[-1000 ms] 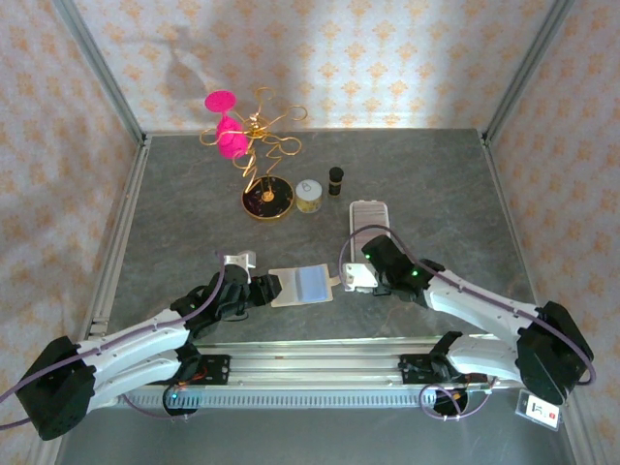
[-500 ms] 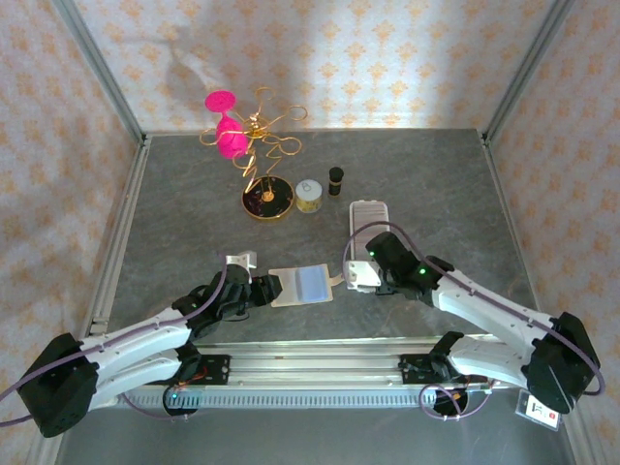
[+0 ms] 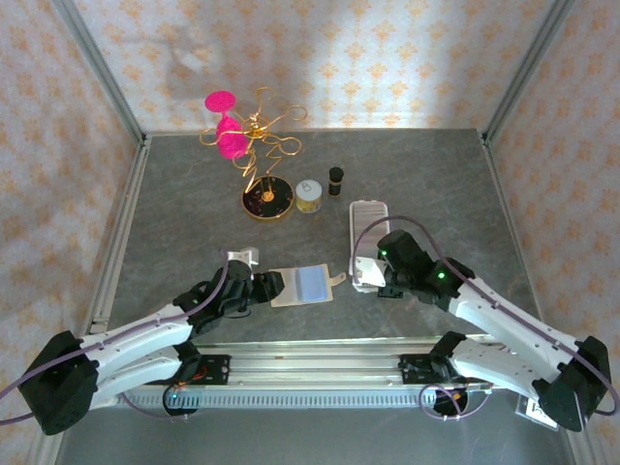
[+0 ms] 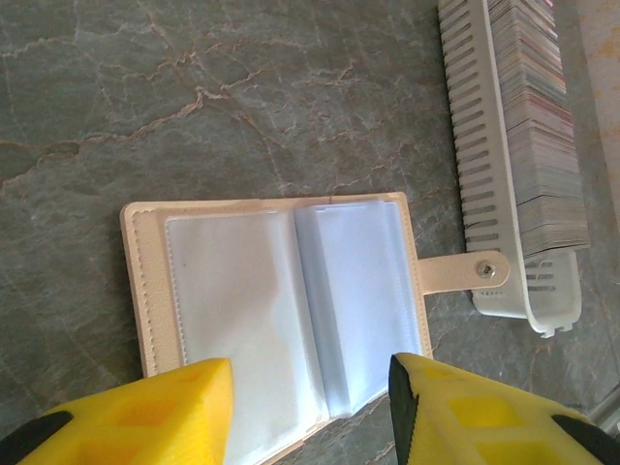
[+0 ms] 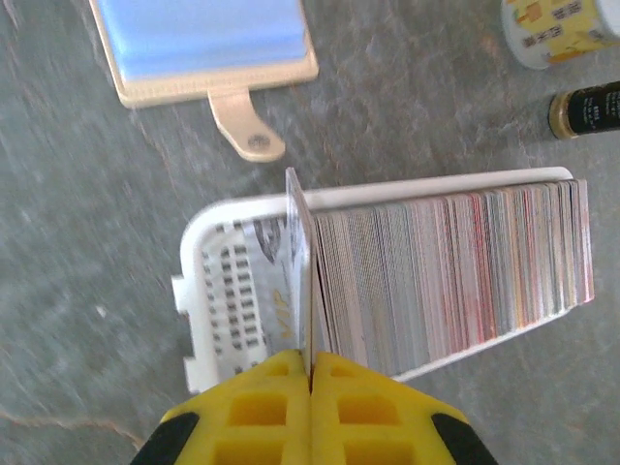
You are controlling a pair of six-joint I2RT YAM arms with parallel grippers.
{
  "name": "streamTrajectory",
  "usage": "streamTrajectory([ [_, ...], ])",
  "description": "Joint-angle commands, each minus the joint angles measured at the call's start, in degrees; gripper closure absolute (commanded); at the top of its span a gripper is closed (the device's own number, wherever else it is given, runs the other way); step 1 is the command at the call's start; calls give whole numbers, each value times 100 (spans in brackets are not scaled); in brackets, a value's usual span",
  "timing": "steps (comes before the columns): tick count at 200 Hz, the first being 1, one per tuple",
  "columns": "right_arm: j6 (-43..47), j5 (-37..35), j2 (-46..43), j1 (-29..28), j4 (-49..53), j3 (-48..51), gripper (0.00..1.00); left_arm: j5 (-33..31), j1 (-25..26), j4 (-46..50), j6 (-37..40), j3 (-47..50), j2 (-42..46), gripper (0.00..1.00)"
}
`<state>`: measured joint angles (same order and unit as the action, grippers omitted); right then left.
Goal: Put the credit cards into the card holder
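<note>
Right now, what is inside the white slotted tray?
A dense row of cards stands on edge in the tray; the right end effector pinches the endmost card. The tray floor beneath the row is covered.

No legible text in any view. Label on small round jar [image 5: 557,29], near far end of white card tray [image 5: 208,291], has yellow print too blurred to read. Gold marks on credit card [image 5: 294,252], flat at tray's near end, also illegible.

Patterned wallpaper walls [image 3: 339,58], grey marbled tabletop [image 3: 436,184]
</note>
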<state>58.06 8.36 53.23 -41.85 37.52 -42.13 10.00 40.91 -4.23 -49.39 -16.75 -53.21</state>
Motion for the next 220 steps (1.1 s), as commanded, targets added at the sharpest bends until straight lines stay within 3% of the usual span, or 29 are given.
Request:
streamTrajectory([
  [1, -1418, 649, -329, 19, -590, -279, 100, -152, 18, 345, 97, -220, 115, 51],
  [40, -4519, 1041, -341, 18, -1822, -448, 100, -208, 23, 465, 53, -378, 103, 48],
  [60, -5252, 942, -87, 19, -1599, -676, 100, -208, 22, 515, 54, -439, 33, 47],
  [83, -5236, 1124, 27, 18, -1219, -902, 100, -227, 18, 577, 43, -447, -31, 47],
  [144, -4276, 898, 13, 18, -642, -1040, 100, -125, 22, 410, 130, -539, -202, 48],
  [183, -2238, -812, 120, 1, 225, -844, 100, -99, 18, 197, 209, -460, -303, 51],
  [220, -762, -1681, -32, 8, 87, -42, 100, 8, 23, 55, 269, -340, -265, 52],
])
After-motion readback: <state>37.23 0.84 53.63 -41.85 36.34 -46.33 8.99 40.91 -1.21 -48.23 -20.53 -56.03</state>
